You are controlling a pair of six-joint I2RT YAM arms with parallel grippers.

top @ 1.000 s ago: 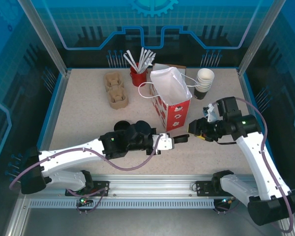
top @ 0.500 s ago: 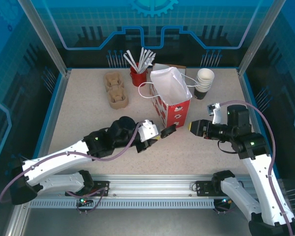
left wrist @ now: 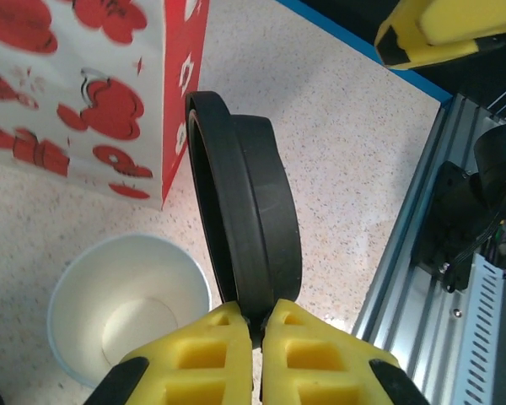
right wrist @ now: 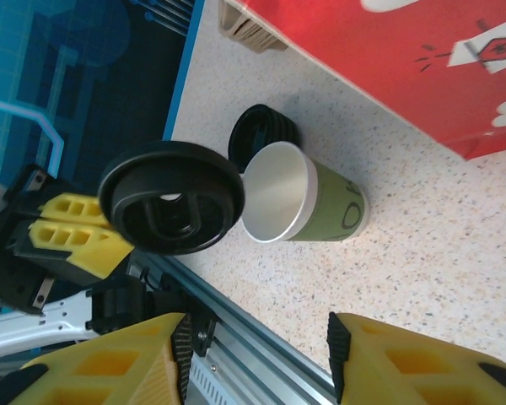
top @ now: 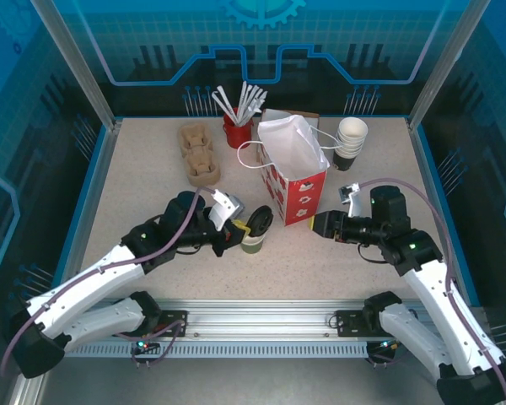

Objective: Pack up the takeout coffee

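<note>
The takeout coffee cup (top: pixel 251 244) stands on the table left of the red-and-white bag (top: pixel 297 181), with olive sides (right wrist: pixel 333 205), a white inside (left wrist: pixel 126 312) and no lid on it. My left gripper (top: pixel 241 228) is shut on the rim of its round black lid (left wrist: pixel 249 211), holding it on edge just above and beside the cup's mouth. The yellow fingertips (left wrist: pixel 223 333) pinch the lid's edge. My right gripper (top: pixel 319 226) stands open right of the cup, near the bag's front corner, pointing at the cup with nothing between its fingers (right wrist: pixel 388 354).
A stack of lidless cups (top: pixel 351 139) stands right of the bag, a red holder with stirrers (top: pixel 239 126) left of its back end, and cardboard carriers (top: pixel 201 156) at the back left. Another black round thing (right wrist: pixel 266 126) lies behind the cup. The metal rail (top: pixel 261 325) runs along the near edge.
My left gripper has swung back to the left with the lid, from close to the right gripper to over the cup. The right gripper has moved left towards the bag's front.
</note>
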